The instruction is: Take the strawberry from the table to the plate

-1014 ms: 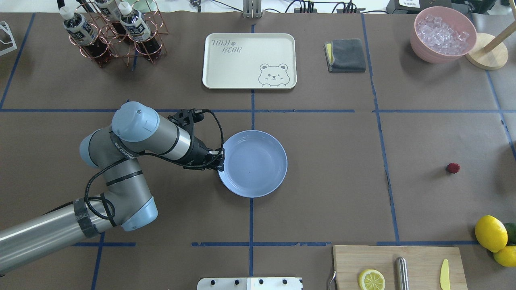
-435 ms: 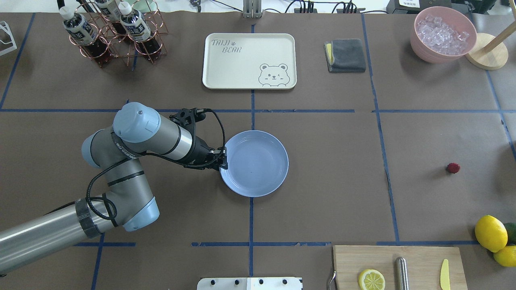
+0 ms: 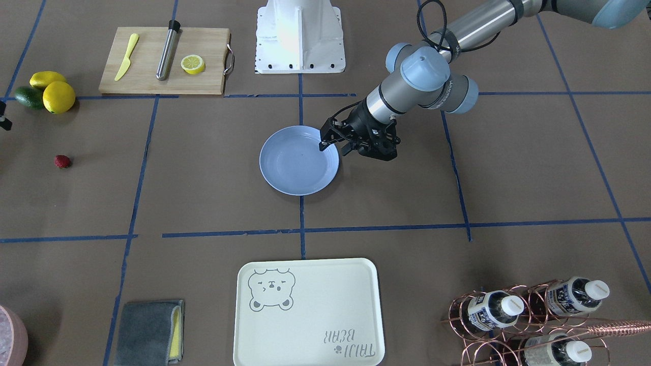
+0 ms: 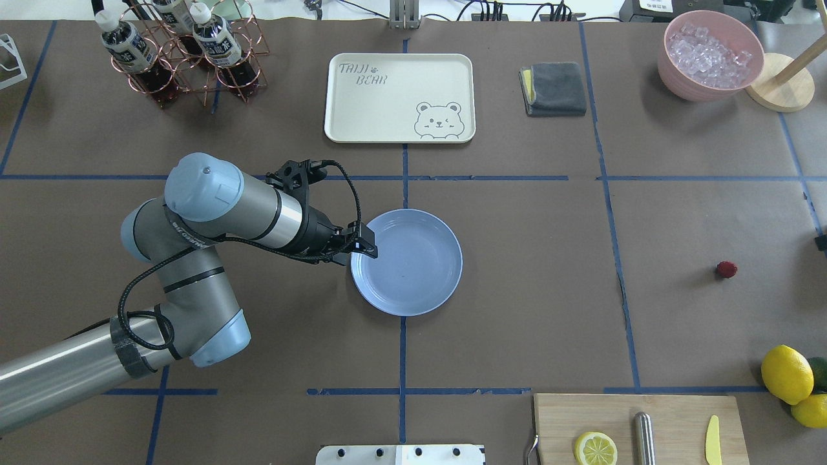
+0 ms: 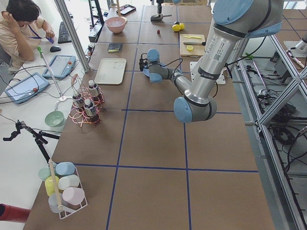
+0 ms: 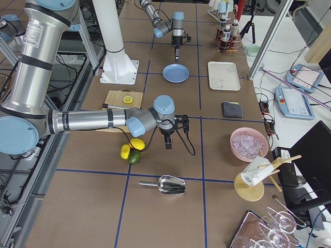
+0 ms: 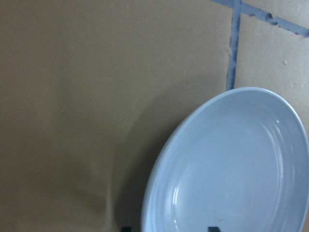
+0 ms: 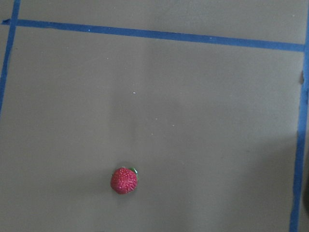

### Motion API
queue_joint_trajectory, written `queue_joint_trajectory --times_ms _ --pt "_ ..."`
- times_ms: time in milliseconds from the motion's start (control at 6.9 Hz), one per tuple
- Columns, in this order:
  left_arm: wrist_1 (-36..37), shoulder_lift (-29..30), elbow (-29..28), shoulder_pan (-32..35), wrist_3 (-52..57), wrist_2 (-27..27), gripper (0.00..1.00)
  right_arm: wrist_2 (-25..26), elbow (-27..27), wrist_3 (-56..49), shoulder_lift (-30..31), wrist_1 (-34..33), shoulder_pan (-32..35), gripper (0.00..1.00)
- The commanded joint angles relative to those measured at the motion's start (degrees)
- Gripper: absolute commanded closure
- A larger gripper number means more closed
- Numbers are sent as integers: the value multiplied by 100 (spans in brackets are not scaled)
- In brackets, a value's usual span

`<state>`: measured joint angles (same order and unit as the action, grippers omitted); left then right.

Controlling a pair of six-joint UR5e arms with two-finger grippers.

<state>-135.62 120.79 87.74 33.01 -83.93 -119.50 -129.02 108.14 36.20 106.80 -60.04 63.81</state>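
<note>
The strawberry, small and dark red, lies alone on the brown table at the far right; it also shows as strawberry and strawberry. The light-blue plate sits empty near the middle. My left gripper hovers over the plate's left rim, open and holding nothing; in the left wrist view the plate fills the lower right. Only a dark sliver of my right gripper shows at the right edge, up and to the right of the strawberry. It is open.
A cream bear-print tray and a grey cloth lie at the back. A pink bowl of ice is back right, a bottle rack back left. Lemons and a cutting board sit front right.
The plate slid slightly right, then the left gripper let go of its rim and rose over it. The right gripper's tip has come into the overhead view's right edge.
</note>
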Motion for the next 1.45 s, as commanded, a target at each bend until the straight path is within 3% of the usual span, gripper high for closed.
queue_joint_trajectory --times_ms 0,290,725,1304 --pt "1 -2 15 83 -1 -3 31 420 -247 704 -114 318 -595 2" --pt "1 -2 15 92 8 14 31 624 -696 1211 -614 379 -869 2" --pt "1 -3 15 92 17 23 31 615 -1460 1381 -835 1142 -1098 9" --pt "1 -11 41 92 8 23 30 554 -1462 1381 -836 1162 -1186 15"
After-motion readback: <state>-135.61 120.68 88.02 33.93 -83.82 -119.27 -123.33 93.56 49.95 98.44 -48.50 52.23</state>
